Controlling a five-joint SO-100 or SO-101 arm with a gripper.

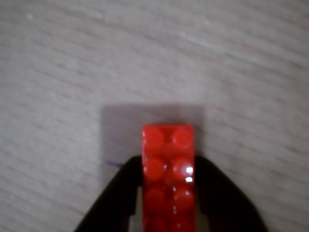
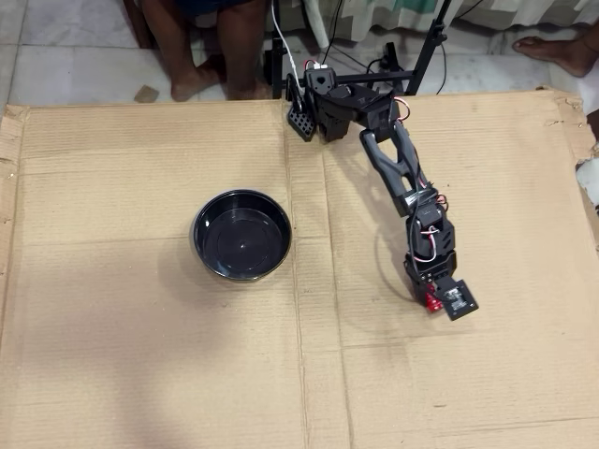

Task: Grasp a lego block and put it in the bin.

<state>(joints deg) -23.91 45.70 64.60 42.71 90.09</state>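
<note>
Wrist view: the lego block sits in the lower centre of the frame, studs facing the camera, with my two black fingers pressed against its long sides, one left and one right. My gripper is clamped on the brick; its upper end sticks out past the fingertips, and a soft shadow lies on the cardboard behind it, so I judge it lifted or just lifting, though I cannot tell the height. In the overhead view, my gripper shows a speck of red at right of centre, and the bin sits well apart at left of centre, empty. Step in hand: grasp made, carry not yet begun. The next move calls for a swing toward frame left until I am over the bowl, then release.
</note>
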